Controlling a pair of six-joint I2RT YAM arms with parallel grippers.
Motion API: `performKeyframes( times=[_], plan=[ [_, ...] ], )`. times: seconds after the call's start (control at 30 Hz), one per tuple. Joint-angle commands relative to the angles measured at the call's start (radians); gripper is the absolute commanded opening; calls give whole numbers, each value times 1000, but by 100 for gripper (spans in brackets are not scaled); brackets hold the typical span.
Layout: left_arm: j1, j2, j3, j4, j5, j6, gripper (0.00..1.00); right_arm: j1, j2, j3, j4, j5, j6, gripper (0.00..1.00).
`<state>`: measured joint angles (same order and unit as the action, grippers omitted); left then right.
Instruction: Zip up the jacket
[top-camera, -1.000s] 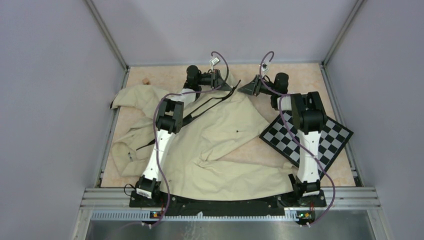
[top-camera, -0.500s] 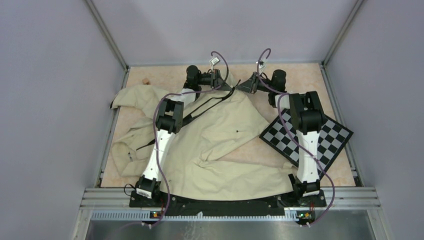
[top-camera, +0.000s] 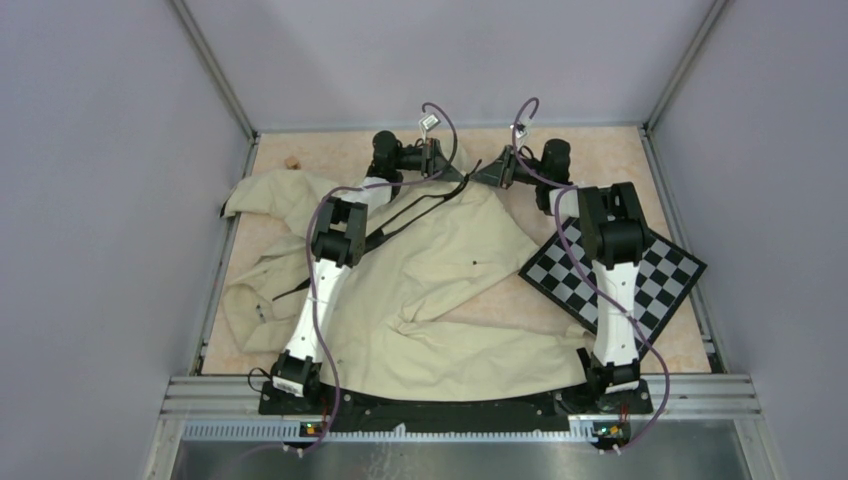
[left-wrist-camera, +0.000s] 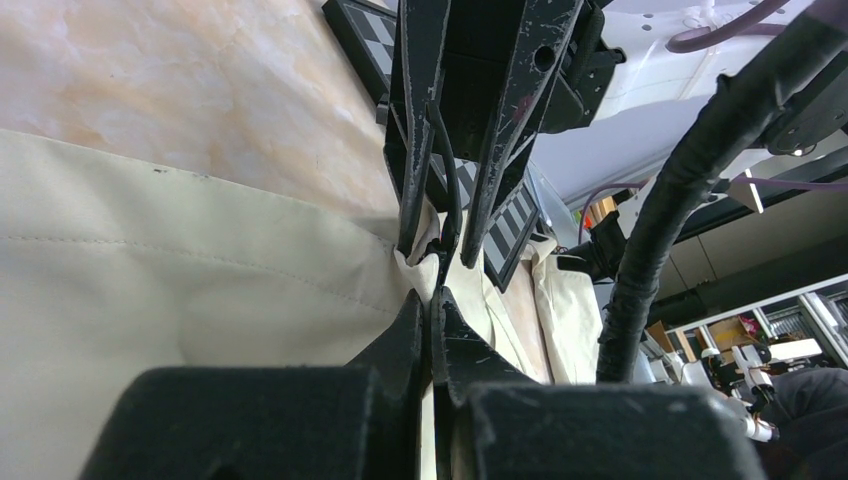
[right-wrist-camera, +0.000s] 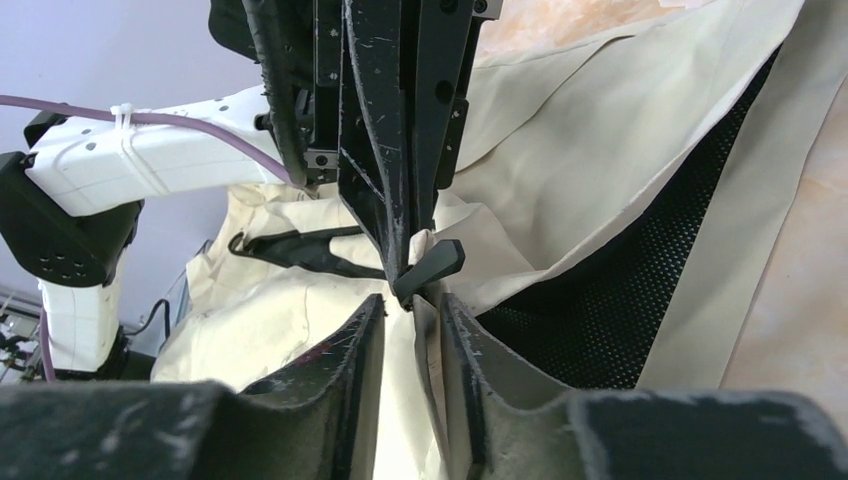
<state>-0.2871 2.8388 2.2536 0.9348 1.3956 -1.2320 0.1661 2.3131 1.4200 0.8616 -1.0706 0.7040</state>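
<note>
The right gripper (top-camera: 481, 177) has edged slightly to the left since a second ago and stands tip to tip with the left gripper (top-camera: 462, 173) at the far middle of the table (top-camera: 610, 160); the cloth has hardly stirred. The jacket (top-camera: 440, 290) lies wrinkled over the middle and left of the table, one sleeve trailing to the far left and its hem along the near edge by the arm bases. Its far point is drawn up to where the two grippers meet. To the right lies a checkerboard (top-camera: 668, 268), its left corner just beside the jacket's edge and partly under the right arm. From the left wrist, that gripper's fingers are pressed together with a thin fold of cream cloth nipped between them. Straight ahead, the other gripper's fingers narrow onto the same bunch of fabric. From the right wrist, its own fingers (right-wrist-camera: 365, 335) stand a sliver apart with cream cloth running up through the gap. It looks like a pinch on the jacket, though the contact itself is hard to make out. A small black tab (right-wrist-camera: 432, 264) pokes out at the tip of the left gripper. To the right of it the jacket's black mesh lining (right-wrist-camera: 620, 285) shows under a turned-back flap.
</note>
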Motion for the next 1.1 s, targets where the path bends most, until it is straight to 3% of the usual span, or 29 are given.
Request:
performKeyframes(
  times=[0.0, 0.23, 0.4, 0.57, 0.67, 0.83, 0.87, 0.93, 1.07],
  plan=[
    [-1, -5, 17, 54, 13, -1, 0, 2, -20, -5, 17, -16, -33, 23],
    [-1, -6, 16, 57, 14, -3, 0, 0, -20, -7, 8, -21, -42, 25],
    [0, -6, 17, 58, 17, -3, 0, 0, -13, -2, -5, -29, -48, 13],
    [-1, -6, 16, 60, 16, -5, 0, 0, -16, -4, -2, -18, -47, 12],
    [0, -6, 17, 62, 17, -8, 0, 0, -13, 0, 8, -12, -31, 0],
    [-1, -6, 15, 67, 15, -12, 0, -1, -10, 3, 23, -12, -17, 0],
    [-1, -6, 16, 67, 15, -12, 0, -2, -11, 3, 21, -14, -17, 3],
    [-1, -5, 15, 67, 17, -12, 0, -8, -19, -19, 39, -5, -12, 21],
    [-1, -6, 16, 66, 16, -11, 0, -24, -28, -59, 104, -5, 24, 27]
  ],
)
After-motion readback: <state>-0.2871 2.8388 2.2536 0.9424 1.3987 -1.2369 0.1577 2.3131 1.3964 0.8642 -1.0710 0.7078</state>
